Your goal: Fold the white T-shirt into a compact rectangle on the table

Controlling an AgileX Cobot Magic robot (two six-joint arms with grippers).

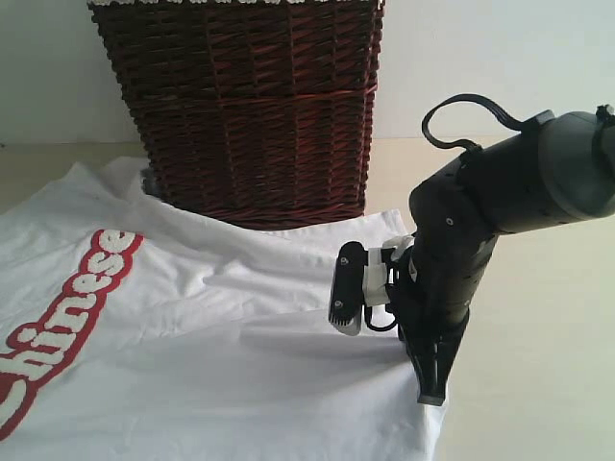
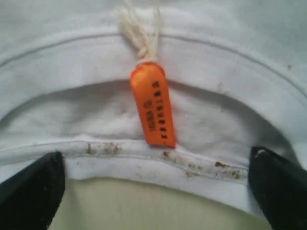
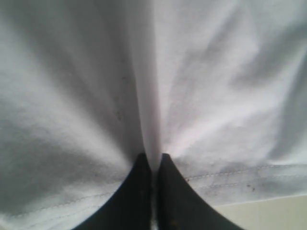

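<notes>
The soft white cotton T-shirt (image 1: 221, 355) lies spread on the pale cream desk (image 1: 538, 384), and since the right pincer (image 3: 152, 160) is only pinching a thin pleat by the hem (image 3: 230, 177) while the left pincer (image 2: 156, 189) sits spread wide at the collar (image 2: 153, 155), it could easily slip free or bunch.

Fuzzy red-outlined white lettering (image 1: 72, 298) stands on the white T-shirt (image 1: 250, 384), at about 8 o'clock in the exterior view. It climbs slantwise and reads "hinese", after a first letter cut off by the frame edge. In the left wrist view, the orange tag (image 2: 152, 108) at the collar carries small dark print along its 3 o'clock side, too blurred to read.
</notes>
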